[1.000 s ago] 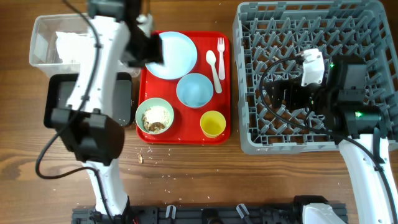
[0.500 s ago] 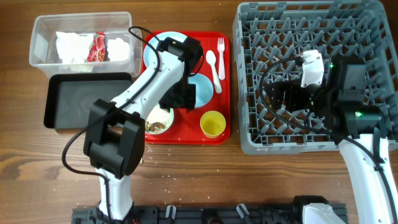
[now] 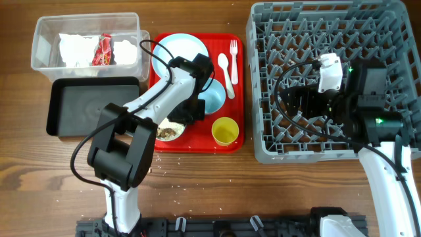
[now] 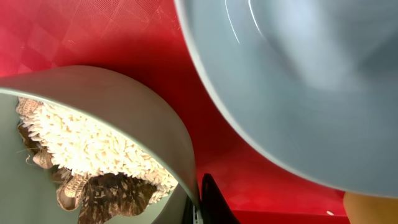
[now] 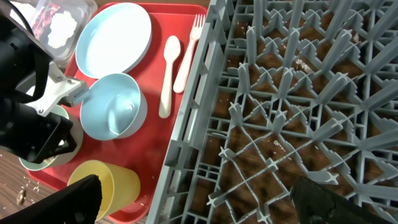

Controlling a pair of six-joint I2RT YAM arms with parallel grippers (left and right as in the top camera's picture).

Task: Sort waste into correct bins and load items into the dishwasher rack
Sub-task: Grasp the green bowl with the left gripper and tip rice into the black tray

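My left gripper (image 4: 198,204) is shut on the right rim of the pale green bowl (image 3: 166,130), one finger inside and one outside. The bowl (image 4: 130,102) holds rice-like food scraps (image 4: 81,140) and rests on the red serving tray (image 3: 197,142). Beside it are the light blue bowl (image 3: 214,99), the yellow cup (image 3: 225,130), the blue plate (image 3: 176,49), the spoon (image 3: 224,69) and the fork (image 3: 233,54). My right gripper (image 5: 199,202) hangs open and empty over the grey dishwasher rack (image 3: 262,135). The clear tub (image 3: 41,39) holds the napkin (image 3: 75,47) and the red wrapper (image 3: 105,49).
The black tray (image 3: 92,105) lies in front of the clear tub, left of the red tray. A few crumbs (image 3: 149,167) dot the wooden table near the red tray's front edge. The rack's upright pegs (image 5: 292,74) stand close below my right gripper.
My left arm swung from over the blue plate down to the red tray and shut on the green bowl's rim. The right arm stayed still.
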